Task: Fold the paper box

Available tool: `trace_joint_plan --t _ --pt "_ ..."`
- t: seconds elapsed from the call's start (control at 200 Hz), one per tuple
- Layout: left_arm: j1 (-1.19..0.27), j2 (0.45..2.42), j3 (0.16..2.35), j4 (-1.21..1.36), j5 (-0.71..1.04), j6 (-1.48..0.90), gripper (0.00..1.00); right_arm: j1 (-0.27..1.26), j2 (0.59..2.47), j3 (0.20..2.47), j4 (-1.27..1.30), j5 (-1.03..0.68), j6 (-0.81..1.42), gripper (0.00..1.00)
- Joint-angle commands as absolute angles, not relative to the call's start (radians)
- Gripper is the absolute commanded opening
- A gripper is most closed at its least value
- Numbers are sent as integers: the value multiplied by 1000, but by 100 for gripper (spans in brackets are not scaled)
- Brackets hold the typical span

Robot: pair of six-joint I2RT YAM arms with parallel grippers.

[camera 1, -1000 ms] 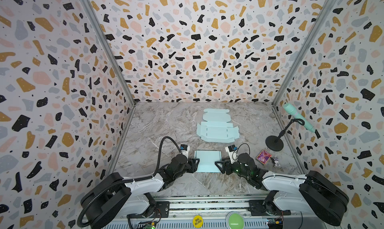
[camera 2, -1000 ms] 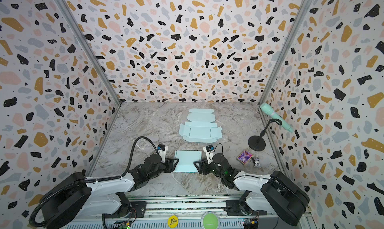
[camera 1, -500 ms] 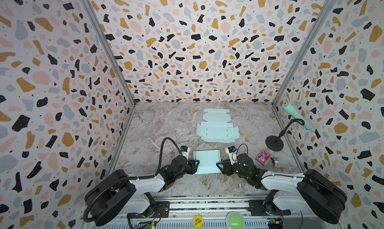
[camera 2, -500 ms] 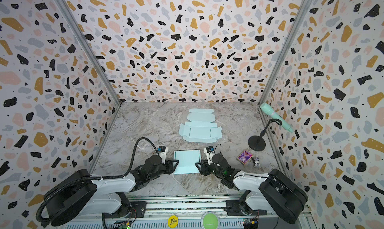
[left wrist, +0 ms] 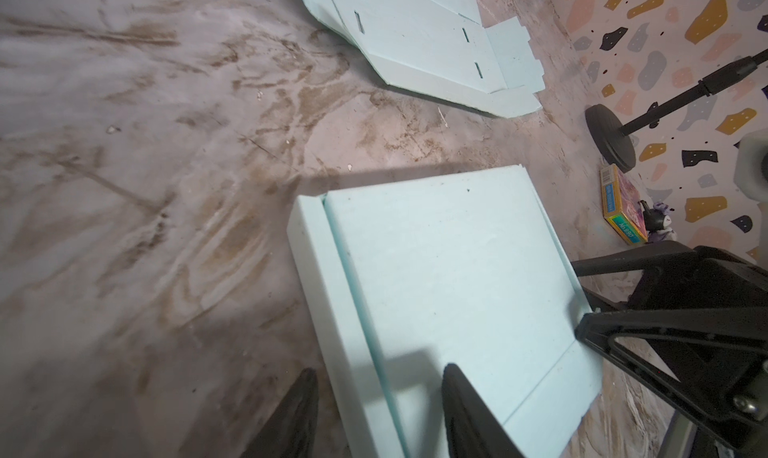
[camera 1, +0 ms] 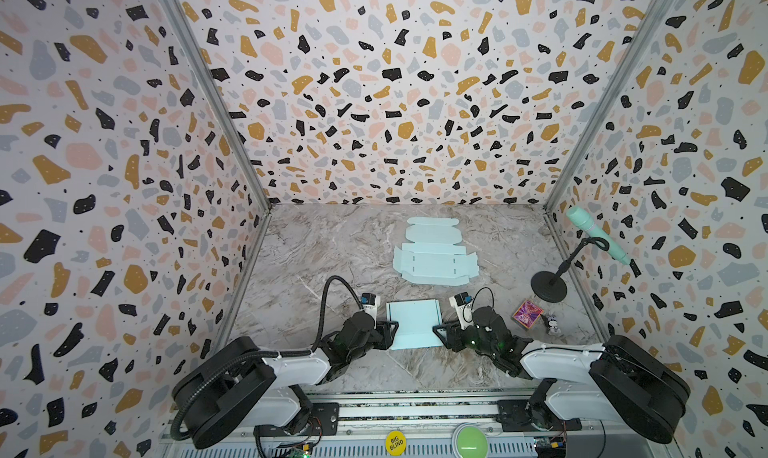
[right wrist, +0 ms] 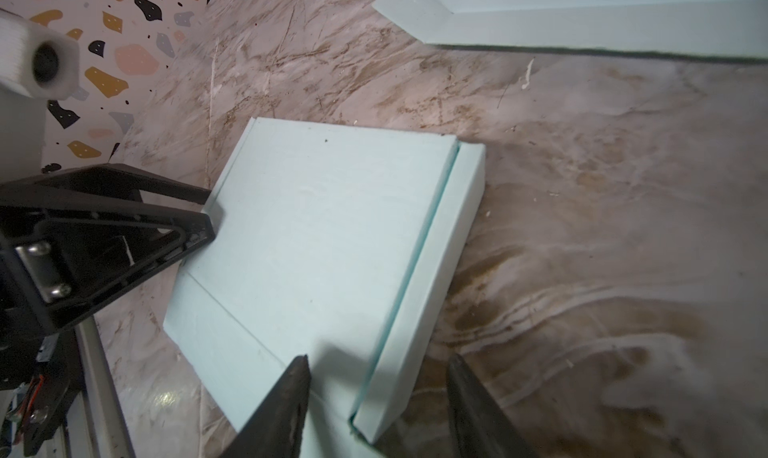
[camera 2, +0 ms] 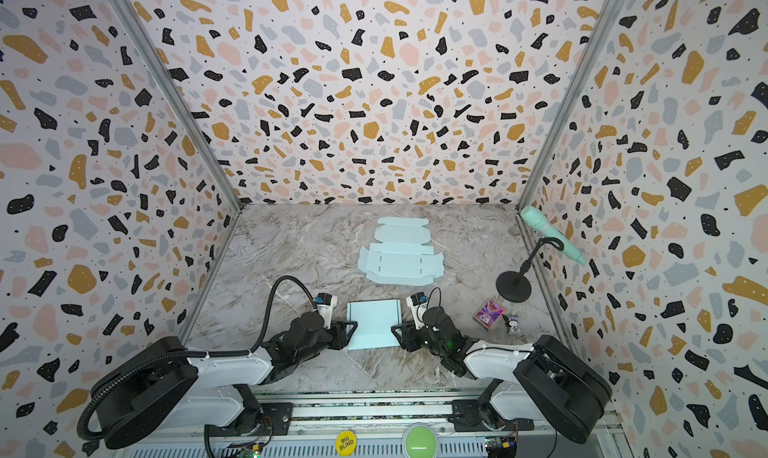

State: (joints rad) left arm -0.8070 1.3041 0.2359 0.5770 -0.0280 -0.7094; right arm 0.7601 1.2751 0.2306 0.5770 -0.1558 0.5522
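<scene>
Marble table (camera 1: pixel 332 248), spare flat blank (camera 1: pixel 434 263) at the back, untouched. Blue box (camera 1: pixel 413 323) sits front centre between my arms, same spot as a second ago. Lid is down; front flap (camera 1: pixel 415 343) lies flat, not tucked as far as I can tell.

Changed: both arms have edged in on the box sides and the jaws have narrowed. Now my left gripper (left wrist: pixel 380 368) is part open, straddling the left side wall, one finger outside and one over the lid, gripping nothing. Same for my right gripper (right wrist: pixel 379 357) on the right wall.

My read: body is folded, and I'm lining up to pinch the walls and steady it for the flap.
</scene>
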Motion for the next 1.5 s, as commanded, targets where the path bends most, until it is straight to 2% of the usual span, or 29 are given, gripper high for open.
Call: trace_joint_plan --t 0.0,0.245,0.375,0.681,0.981,1.492 --pt "-813 1303 216 578 -49 -710 48 756 1234 241 552 -136 549 58" --pt "-816 1289 221 565 -61 -706 48 749 1186 293 444 -137 506 69" --pt "-818 1292 221 571 -67 -705 48 726 1197 315 440 -128 493 70" --pt "-842 1303 242 558 -72 -696 48 689 1302 335 538 -207 503 63" --pt "-845 1297 241 561 -72 -695 47 690 1355 324 578 -238 511 49" --pt "-871 1231 217 544 -83 -714 41 779 1316 314 572 -217 551 49"
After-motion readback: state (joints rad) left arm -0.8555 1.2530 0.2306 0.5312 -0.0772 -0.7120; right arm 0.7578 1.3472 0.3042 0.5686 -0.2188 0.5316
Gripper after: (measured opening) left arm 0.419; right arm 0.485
